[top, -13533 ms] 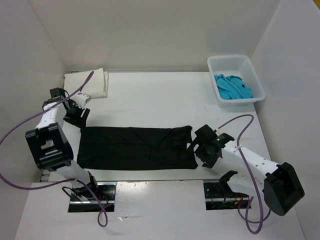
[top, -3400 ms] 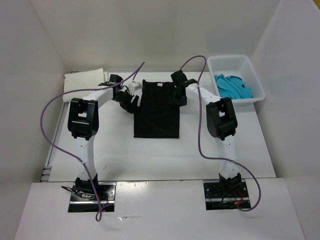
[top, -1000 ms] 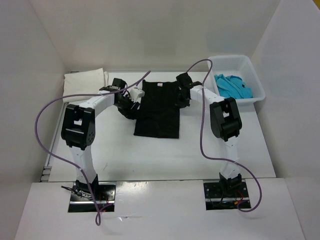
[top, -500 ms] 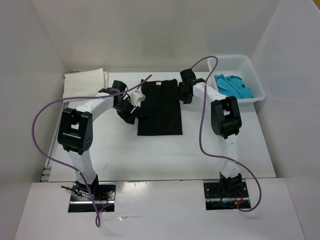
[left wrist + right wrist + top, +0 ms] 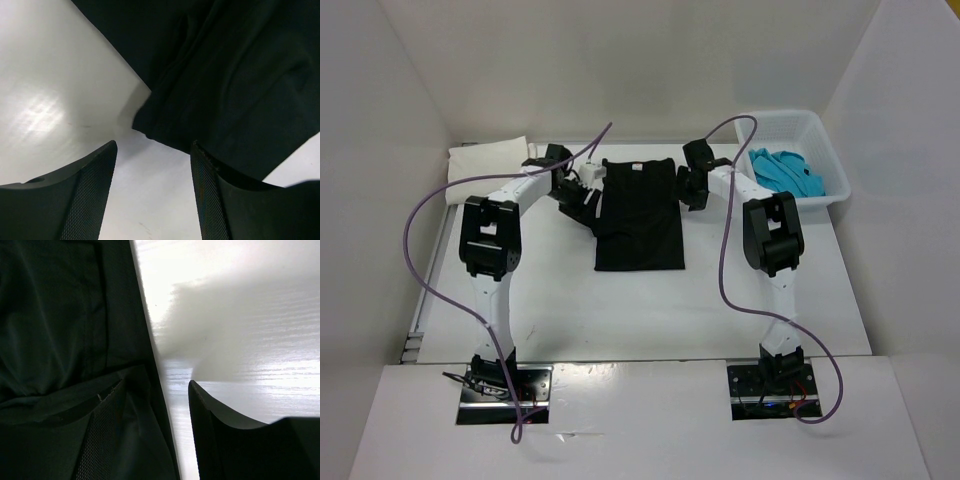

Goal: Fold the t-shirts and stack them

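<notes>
**A:** What does the overhead camera give you?

**B:** Your black t-shirt [image 5: 638, 215] lies folded into a narrow rectangle on the table [image 5: 650, 310]. Its collar end is close to the far edge, about midway between the left and right edges. Your left gripper [image 5: 590, 194] sits at the shirt's left side and your right gripper [image 5: 688, 187] at its right side, both toward the collar end. The cream t-shirt [image 5: 490, 158] lies folded in the far left corner. The turquoise t-shirt [image 5: 788, 172] is bunched in the white basket [image 5: 825, 140] at the far right corner.

**A:** And the left wrist camera?

**B:** Your fingers [image 5: 90, 200] stand well apart there. Bare table shows in the gap, and a folded corner of the black cloth lies just past the tips. One finger overlaps the cloth's edge, but you cannot tell whether it touches. The cloth is not pinched.

**A:** The right wrist camera?

**B:** Those fingers [image 5: 210, 440] are spread wide too. The shirt's right edge runs down through the gap, so one finger hangs over black cloth and the other over bare table. This side has no grip on the shirt either.
</notes>
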